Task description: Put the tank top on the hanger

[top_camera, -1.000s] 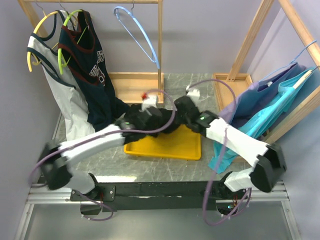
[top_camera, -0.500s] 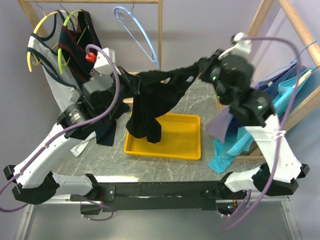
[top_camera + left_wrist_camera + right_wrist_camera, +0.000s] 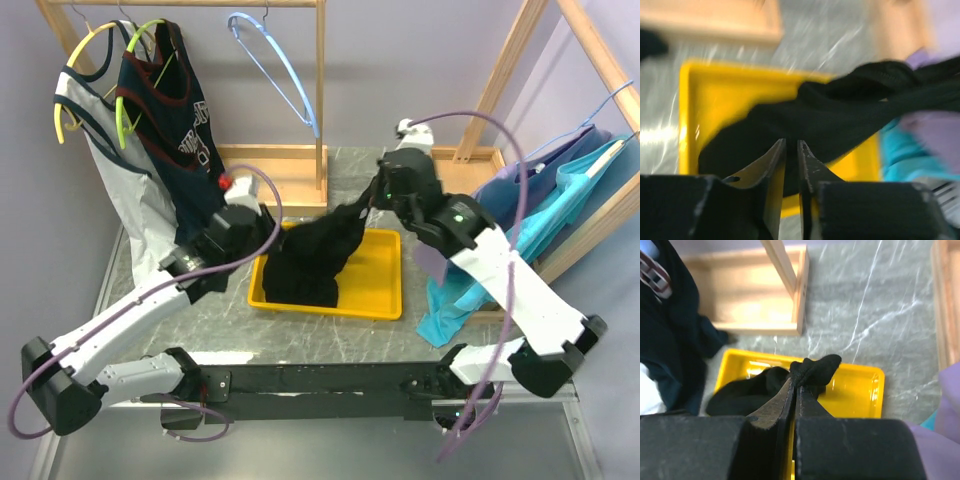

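So, the tank top (image 3: 318, 258) is being held at one end. A bunched corner is pinched in the right gripper (image 3: 796, 385), whose jaws are pressed tight with only fabric between the tips. The other end is free of the left gripper (image 3: 791, 144), where just a thin slit is left between the fingers (image 3: 774, 161).

From the right gripper the black fabric runs down. The rest is slumped into the yellow tray (image 3: 385, 292), right below both sets of tips.

The hanger (image 3: 278, 62) is well apart from either gripper, up and beyond the left one. It's hung by its hook on the wooden rail (image 3: 320, 95). A navy top (image 3: 172, 115) is hung off to the left gripper's outer side.
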Robot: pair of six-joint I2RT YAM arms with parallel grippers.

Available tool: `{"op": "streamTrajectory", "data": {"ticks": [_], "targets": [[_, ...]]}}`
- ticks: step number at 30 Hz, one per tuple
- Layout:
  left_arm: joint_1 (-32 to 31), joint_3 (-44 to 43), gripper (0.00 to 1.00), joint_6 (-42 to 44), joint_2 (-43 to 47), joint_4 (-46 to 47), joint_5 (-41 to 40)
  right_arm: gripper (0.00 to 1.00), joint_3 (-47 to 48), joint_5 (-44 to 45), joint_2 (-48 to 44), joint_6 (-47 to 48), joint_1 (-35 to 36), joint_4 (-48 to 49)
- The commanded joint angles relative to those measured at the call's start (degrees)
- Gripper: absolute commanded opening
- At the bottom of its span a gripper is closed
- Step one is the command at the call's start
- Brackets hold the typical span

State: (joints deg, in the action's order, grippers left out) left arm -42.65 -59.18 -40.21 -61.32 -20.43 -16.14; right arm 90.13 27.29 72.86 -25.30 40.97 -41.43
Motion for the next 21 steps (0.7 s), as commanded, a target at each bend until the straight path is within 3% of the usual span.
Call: {"op": "streamTrajectory", "data": {"ticks": [1, 3, 4, 5, 8, 10, 14, 15, 19, 21], "targets": [[0.91, 6.43, 0.24, -2.16, 3.92, 7.76, 4.36, 0.0, 0.05, -1.27, -1.05, -0.1, -0.45, 5.3], [0.91, 7.58, 0.32, -1.72, 4.54, 9.95, 6.29, 0.0, 0.05, -1.8, -1.23, 0.68, -0.45, 5.57], [0.91, 8.8, 0.42, -0.76, 5.24, 10.84, 7.34, 0.0, 0.14, -2.84, -1.23, 1.21, -0.54, 5.57], [0.91, 9.43, 0.66, -0.23, 5.59, 11.89, 9.18, 0.0, -0.04, -3.64, -1.32, 1.74, -0.54, 5.66], [0.99, 9.52, 0.8, 0.83, 5.78, 13.57, 8.67, 0.0, -1.61, -7.93, -2.71, 2.45, -0.02, 6.27], [1.17, 6.99, 0.79, 1.97, 3.42, 13.83, 8.49, 0.0, -4.86, -8.92, -3.95, 1.84, 0.95, 7.15], [1.35, 2.32, 0.57, 3.82, -3.36, 14.44, 13.14, 0.0, -13.2, -8.48, -7.81, -1.68, 3.67, 8.03], [1.35, 2.05, 0.56, 4.86, -4.5, 15.49, 15.24, 0.0, -16.88, -8.74, -8.17, -2.55, 4.29, 9.25], [1.35, 5.29, 0.58, 6.63, -6.79, 23.75, 26.39, 0.0, -20.43, -8.83, -6.33, -3.61, 5.34, 10.93], [1.35, 6.7, 0.62, 6.2, -6.62, 27.09, 28.09, 0.0, -19.3, -10.23, -4.14, -3.44, 5.44, 12.68]]}}
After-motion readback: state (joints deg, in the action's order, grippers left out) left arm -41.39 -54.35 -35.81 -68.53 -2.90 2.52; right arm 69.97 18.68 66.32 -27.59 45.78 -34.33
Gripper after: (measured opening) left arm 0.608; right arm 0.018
